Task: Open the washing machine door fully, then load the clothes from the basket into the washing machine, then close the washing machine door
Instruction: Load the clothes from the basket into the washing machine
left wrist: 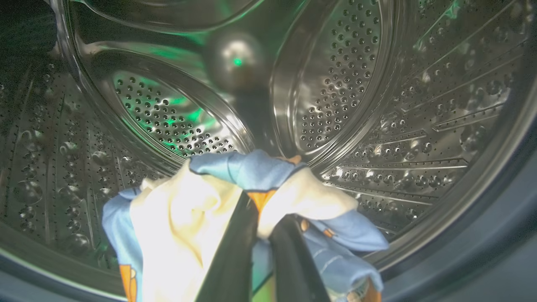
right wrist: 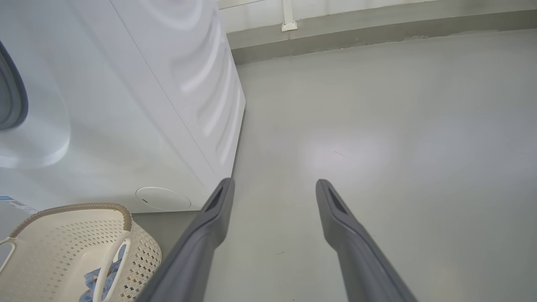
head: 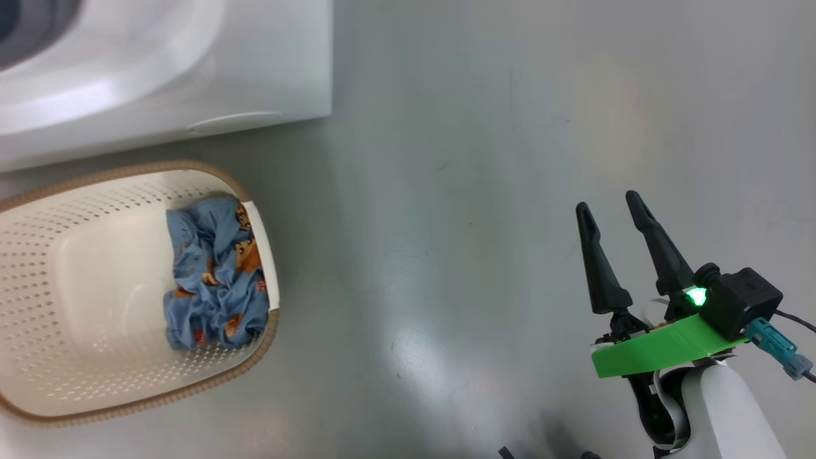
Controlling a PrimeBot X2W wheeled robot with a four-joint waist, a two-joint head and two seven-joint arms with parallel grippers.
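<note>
Right end effector (head: 606,201): tapered black fingers (head: 599,268), green bracket (head: 656,349), black camera (head: 743,303), white forearm (head: 727,408).

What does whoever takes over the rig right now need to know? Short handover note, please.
Left gripper: jaws shut on the first clothes bundle, inside the drum, not yet released.
Right gripper: open, empty, over the floor.
Second bundle: in the basket, by the washing machine.
Done: first bundle brought into the drum.
Left: release it, load the second bundle, close the door.
</note>
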